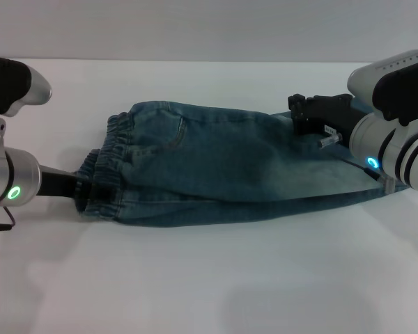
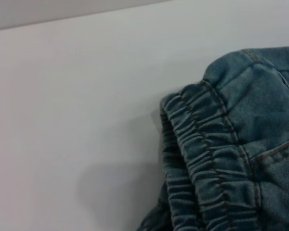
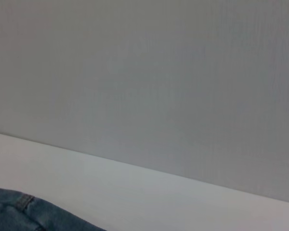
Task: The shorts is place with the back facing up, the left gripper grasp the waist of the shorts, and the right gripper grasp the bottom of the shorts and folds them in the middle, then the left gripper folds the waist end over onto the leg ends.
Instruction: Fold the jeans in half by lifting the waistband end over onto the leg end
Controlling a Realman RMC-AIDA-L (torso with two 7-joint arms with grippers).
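The shorts [image 1: 216,163] lie folded lengthwise on the tabletop [image 1: 209,292], the waist held by the left claw [image 1: 83,189]; the right claw [image 1: 301,115], grip unclear, is placed at the leg ends [image 1: 334,167].

I see the shorts [image 1: 223,170] lying across the middle of the head view, faded blue denim folded lengthwise into one long band. Its gathered elastic waist [image 1: 104,174] bunches at centre left; the bottom of the shorts [image 1: 366,182] reaches the right, one back pocket seam showing.
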